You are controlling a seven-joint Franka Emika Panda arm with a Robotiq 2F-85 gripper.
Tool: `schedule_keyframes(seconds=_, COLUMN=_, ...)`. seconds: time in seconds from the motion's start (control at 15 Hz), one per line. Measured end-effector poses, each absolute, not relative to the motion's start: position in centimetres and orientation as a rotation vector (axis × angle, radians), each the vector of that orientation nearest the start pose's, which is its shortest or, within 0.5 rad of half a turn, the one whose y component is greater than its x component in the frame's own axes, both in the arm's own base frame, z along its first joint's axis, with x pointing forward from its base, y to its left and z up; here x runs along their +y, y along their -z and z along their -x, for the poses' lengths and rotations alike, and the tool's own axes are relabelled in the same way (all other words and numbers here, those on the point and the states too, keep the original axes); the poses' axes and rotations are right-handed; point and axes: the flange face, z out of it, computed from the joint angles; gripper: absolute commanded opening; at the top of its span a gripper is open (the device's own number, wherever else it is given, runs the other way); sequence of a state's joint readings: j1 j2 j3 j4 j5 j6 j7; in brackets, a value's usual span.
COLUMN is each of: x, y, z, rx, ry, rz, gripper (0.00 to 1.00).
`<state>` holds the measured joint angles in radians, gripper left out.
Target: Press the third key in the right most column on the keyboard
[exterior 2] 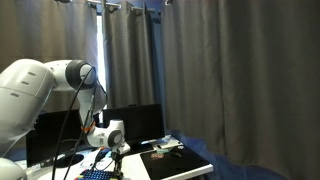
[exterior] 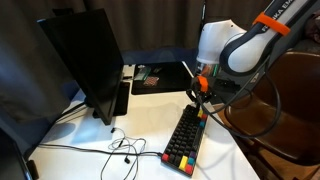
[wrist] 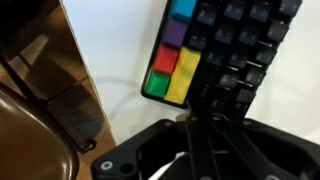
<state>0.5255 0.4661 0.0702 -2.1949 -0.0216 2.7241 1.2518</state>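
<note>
One hand [exterior: 200, 93], fingers [wrist: 200, 130] pinched together, hovers at the far end of your keyboard [exterior: 186, 135], which lies along the edge of the surface [exterior: 150, 125] beside the arm. Wrist view: it's over dark keys next to the coloured corner keycaps [wrist: 172, 72].

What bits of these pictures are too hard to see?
Keyboard: in an exterior view, the bottom edge cuts part of it off.
Its far end: in an exterior view, hidden behind the gripper.
Key letters: wrist view, blurred.
Gripper open or shut: wrist view, too dark and blurred.
</note>
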Motion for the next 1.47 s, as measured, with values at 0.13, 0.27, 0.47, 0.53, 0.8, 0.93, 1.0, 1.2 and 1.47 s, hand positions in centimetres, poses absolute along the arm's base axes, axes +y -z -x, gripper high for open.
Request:
schedule_keyframes(seconds=0.13, x=31.6, y=-17.5, z=-46.4, rx=0.975, ry=0.033, rz=2.918, gripper=0.05)
schedule_keyframes(seconds=0.27, x=31.6, y=-17.5, z=-46.3, rx=0.974, ry=0.032, rz=2.919, gripper=0.05)
schedule_keyframes(seconds=0.47, x=31.7, y=-17.5, z=-46.3, rx=0.974, ry=0.032, rz=2.919, gripper=0.05)
schedule_keyframes(seconds=0.53, x=31.7, y=-17.5, z=-46.3, rx=0.974, ry=0.032, rz=2.919, gripper=0.05)
schedule_keyframes(seconds=0.8, x=31.7, y=-17.5, z=-46.3, rx=0.974, ry=0.033, rz=2.918, gripper=0.06)
schedule_keyframes(seconds=0.93, x=31.7, y=-17.5, z=-46.4, rx=0.973, ry=0.034, rz=2.918, gripper=0.05)
schedule_keyframes(seconds=1.0, x=31.7, y=-17.6, z=-46.4, rx=0.973, ry=0.033, rz=2.918, gripper=0.05)
schedule_keyframes(seconds=1.2, x=31.7, y=-17.9, z=-46.4, rx=0.973, ry=0.035, rz=2.918, gripper=0.05)
schedule_keyframes(seconds=1.47, x=31.8, y=-18.8, z=-46.4, rx=0.965, ry=0.039, rz=2.921, gripper=0.06)
